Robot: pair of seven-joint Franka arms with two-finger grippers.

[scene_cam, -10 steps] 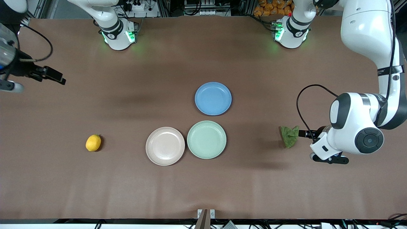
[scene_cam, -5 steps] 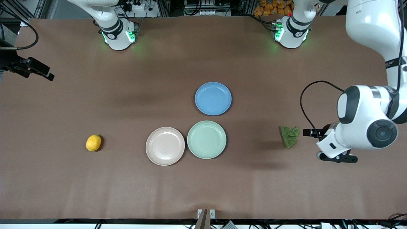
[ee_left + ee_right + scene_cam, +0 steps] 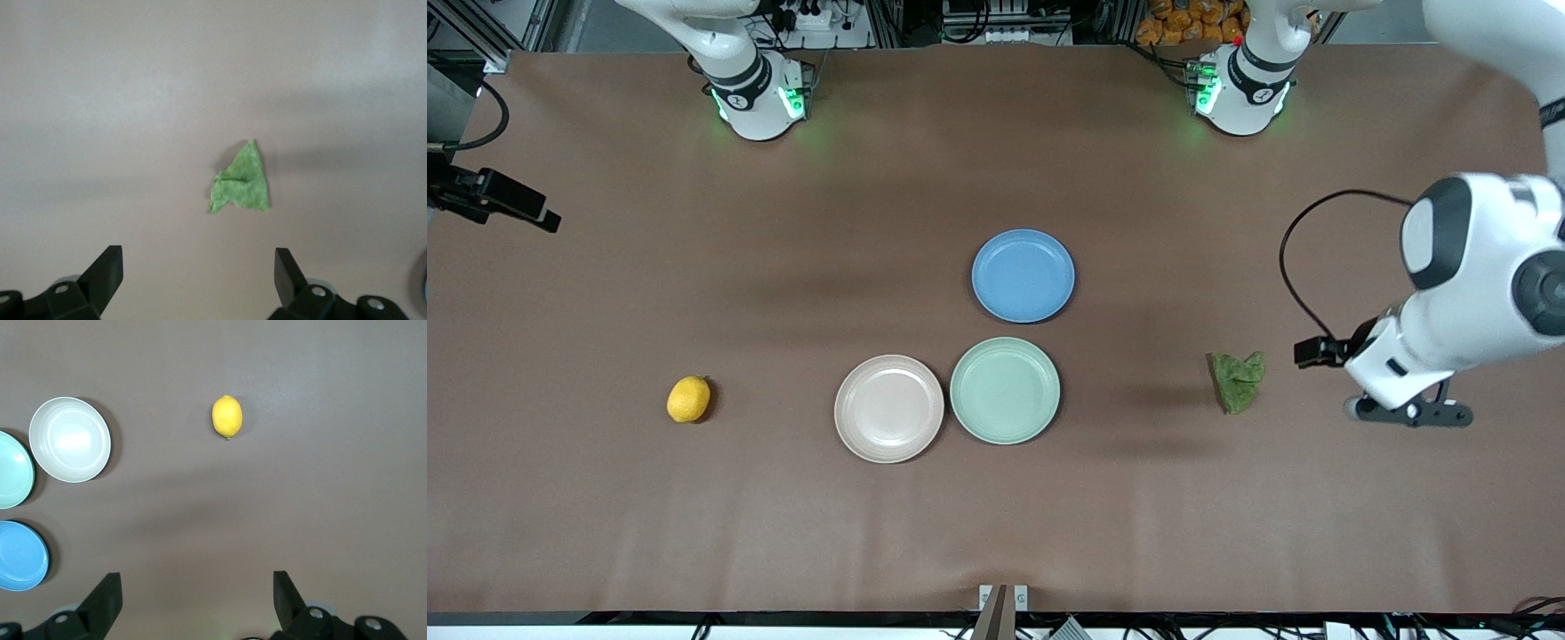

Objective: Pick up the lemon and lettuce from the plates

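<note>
Lettuce (image 3: 1237,381) lies on the desk (image 3: 996,516) and lemon (image 3: 688,398) too, both off the plates (image 3: 889,408). We see both arms have pulled away; left end effector (image 3: 199,280) and right end effector (image 3: 197,600) are spread apart, holding nothing. Our job looks done.

This was a robotics lab. Two white robot arms were bolted at the edge of a brown-covered table (image 3: 996,498), their bases (image 3: 760,102) glowing green, with metal framing, power strips (image 3: 818,18) and loose cables (image 3: 1303,267) crowding the edge.
</note>
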